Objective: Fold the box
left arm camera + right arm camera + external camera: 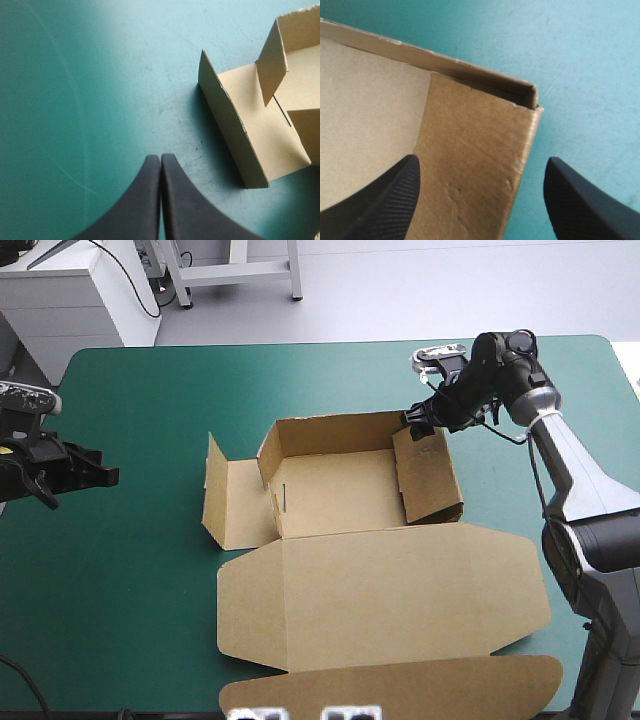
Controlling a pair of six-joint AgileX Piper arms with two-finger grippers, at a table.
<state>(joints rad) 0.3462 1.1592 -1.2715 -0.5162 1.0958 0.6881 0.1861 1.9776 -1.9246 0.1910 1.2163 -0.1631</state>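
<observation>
Here, the brown box (340, 490) sits half-formed at the centre of the teal-green surface (130, 580), its matte board walls raised at 12 and 3 o'clock. The side panel at 9 o'clock lies flat, and only its outer flap (214, 475) stands upright, showing a rough corrugated edge. The broad lid (380, 585) lies flat toward 6 o'clock and ends in a round-cornered tuck strip (400, 685). At the box's 1 o'clock corner the right pincer (418, 420) is spread. Its ribbed black fingers (390, 200) straddle the side wall, one inside, one outside. At 9 o'clock, well apart from the box, the left pincer (105, 477) is pressed together into one pointed arch over the faintly scuffed surface.
</observation>
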